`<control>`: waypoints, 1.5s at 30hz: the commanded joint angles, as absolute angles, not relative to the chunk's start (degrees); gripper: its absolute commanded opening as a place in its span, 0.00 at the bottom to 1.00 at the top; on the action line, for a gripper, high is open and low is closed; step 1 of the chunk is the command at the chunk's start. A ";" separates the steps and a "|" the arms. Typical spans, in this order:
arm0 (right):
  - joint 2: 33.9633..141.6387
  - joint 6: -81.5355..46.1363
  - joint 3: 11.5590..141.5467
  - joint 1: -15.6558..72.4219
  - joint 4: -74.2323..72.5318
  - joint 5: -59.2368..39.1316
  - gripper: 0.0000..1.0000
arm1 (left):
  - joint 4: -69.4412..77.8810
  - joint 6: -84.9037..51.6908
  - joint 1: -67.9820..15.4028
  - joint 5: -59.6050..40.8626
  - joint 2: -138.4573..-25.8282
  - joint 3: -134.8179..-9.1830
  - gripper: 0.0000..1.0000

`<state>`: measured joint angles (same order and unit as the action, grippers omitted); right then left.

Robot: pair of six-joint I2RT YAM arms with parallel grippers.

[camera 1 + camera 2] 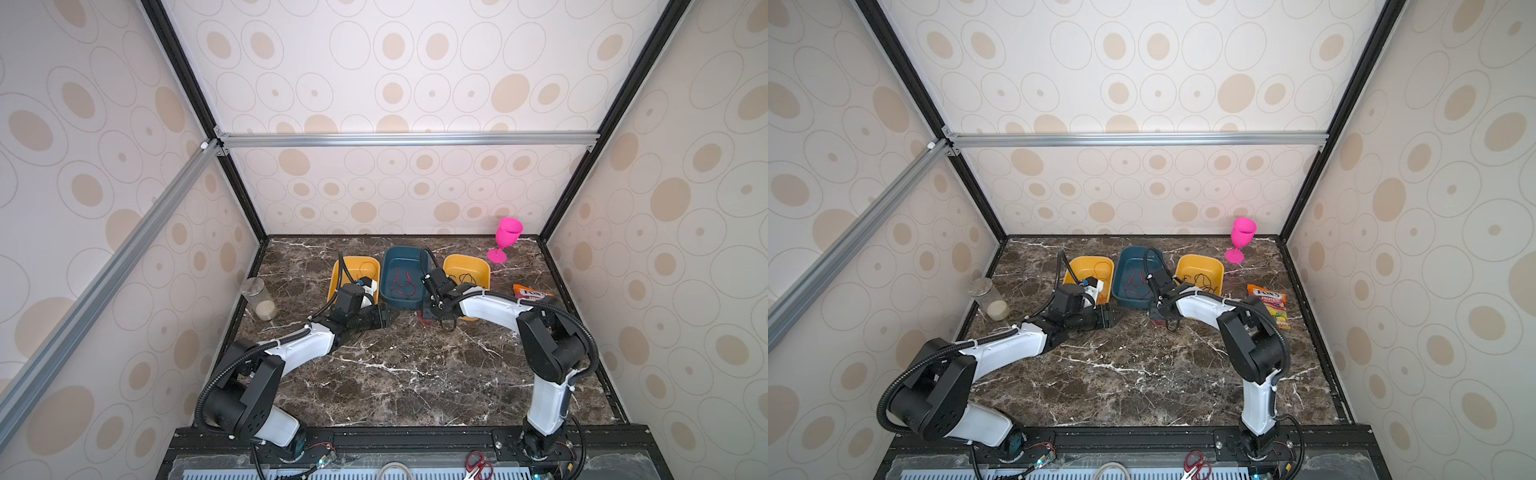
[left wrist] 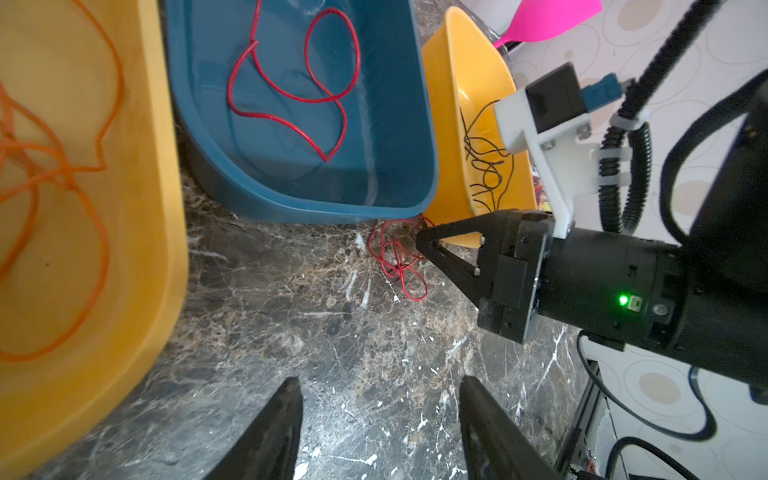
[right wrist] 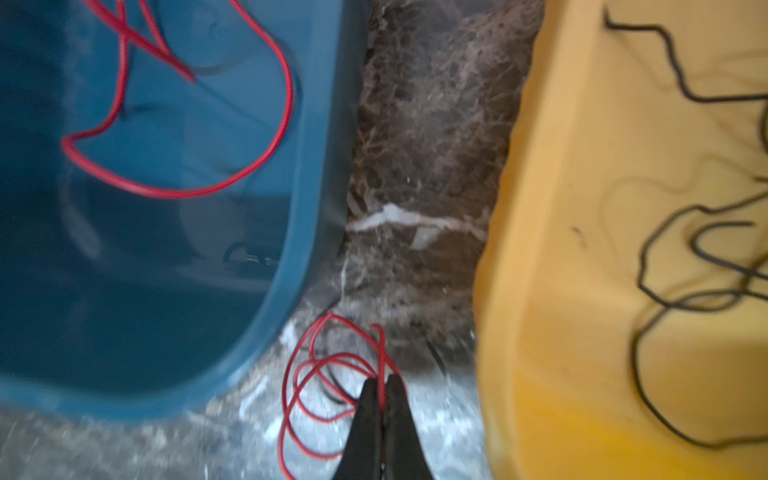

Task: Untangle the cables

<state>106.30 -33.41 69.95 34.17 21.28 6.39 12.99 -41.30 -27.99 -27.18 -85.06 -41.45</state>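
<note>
A small tangle of red cable [image 3: 316, 374] with a dark strand in it lies on the marble between the blue tray [image 2: 419, 124] and the right yellow tray [image 3: 540, 291]. My right gripper [image 3: 381, 380] is shut on a red strand of it, tips down at the table. Further away, my left gripper [image 2: 378, 380] stands open and empty over bare marble. Another red cable [image 2: 291, 95] loops inside the blue tray. Orange cable [image 2: 62, 174] lies in the left yellow tray [image 2: 166, 208], and black cable [image 2: 486, 166] in the right one.
A pink goblet [image 1: 505, 241] stands at the back right and a candy bag [image 1: 532, 293] lies beside the right yellow tray. A glass jar [image 1: 259, 299] stands at the left edge. Red-handled scissors [image 1: 478, 463] lie on the front rail.
</note>
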 commanded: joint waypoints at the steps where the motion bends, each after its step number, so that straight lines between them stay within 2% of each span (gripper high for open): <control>1: 100.12 -31.08 67.90 34.36 19.46 3.61 0.00 | 17.92 -42.26 -27.67 -32.12 -84.44 -41.47 0.60; 13: 88.59 -25.41 62.18 34.36 15.89 -8.82 0.00 | 25.50 -43.59 -29.08 -40.03 -85.77 -41.15 0.60; 25: 79.94 -23.82 61.88 33.71 15.64 -16.91 0.00 | 25.71 -44.20 -29.21 -37.51 -87.02 -39.93 0.58; 38: 77.75 -22.14 59.05 33.55 9.32 -23.60 0.00 | 34.43 -48.03 -30.82 -45.97 -91.09 -38.30 0.59; 42: 78.48 -22.15 59.94 33.54 8.40 -25.17 0.00 | 34.33 -47.79 -32.57 -46.23 -92.49 -38.52 0.55; 45: 78.71 -21.88 60.36 33.52 8.33 -25.58 0.00 | 36.30 -49.07 -32.70 -46.42 -93.52 -38.06 0.47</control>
<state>78.43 -22.61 59.44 33.71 9.93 -23.97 32.64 -47.79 -32.38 -44.95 -92.66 -37.95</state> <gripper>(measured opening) 0.049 0.485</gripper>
